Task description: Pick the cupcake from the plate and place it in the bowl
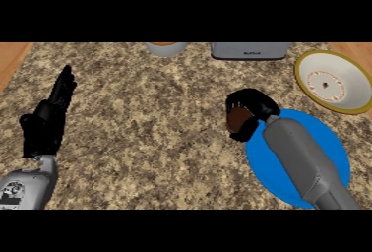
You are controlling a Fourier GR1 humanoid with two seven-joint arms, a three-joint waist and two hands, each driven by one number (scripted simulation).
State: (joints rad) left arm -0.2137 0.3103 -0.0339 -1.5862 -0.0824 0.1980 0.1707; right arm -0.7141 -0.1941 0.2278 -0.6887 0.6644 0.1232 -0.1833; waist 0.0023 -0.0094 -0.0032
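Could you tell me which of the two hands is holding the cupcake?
The right hand, curled round the brown cupcake; the left hand rests open, fingers up.

This is a kitchen. A speckled, granite-like counter surface (160,123) fills the view, edged by wooden strips (11,59) at both sides. On it lie tableware, a blue plate (330,142) and a yellow-rimmed bowl (349,74), while a grey countertop appliance (251,50) and a grey cup (167,48) stand along the far edge.

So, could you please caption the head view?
Right hand curled round the cupcake at the blue plate, bowl beyond.
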